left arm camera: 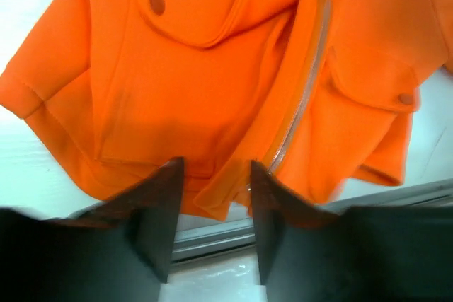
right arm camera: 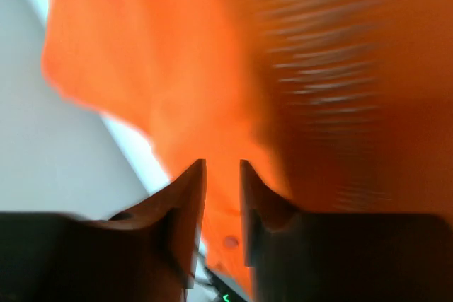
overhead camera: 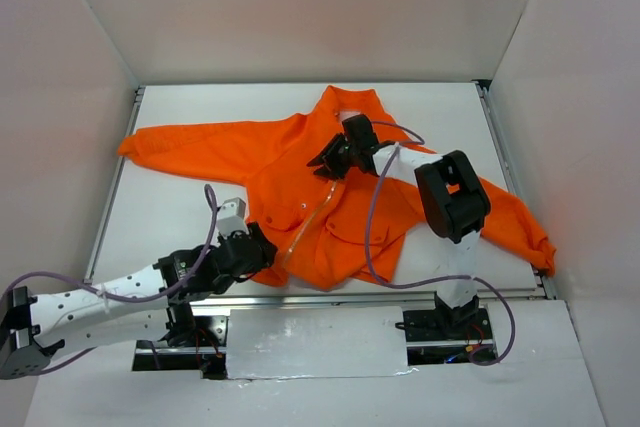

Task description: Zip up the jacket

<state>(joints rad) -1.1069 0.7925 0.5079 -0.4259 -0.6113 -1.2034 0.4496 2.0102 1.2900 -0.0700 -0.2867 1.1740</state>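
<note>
Most of the zipper looks closed to us; the collar stretch probably remains. The jacket lies spread on the table, left fingers straddling its hem, grip unclear, right fingers opening over chest fabric.

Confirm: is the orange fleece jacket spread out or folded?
Spread out, front up: the bright orange fleece jacket has both sleeves stretched sideways and its pale centre zipper facing up.

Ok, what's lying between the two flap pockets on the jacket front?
Only the pale zipper, running down the jacket between one pocket and the other pocket. The left wrist view shows it best.
</note>
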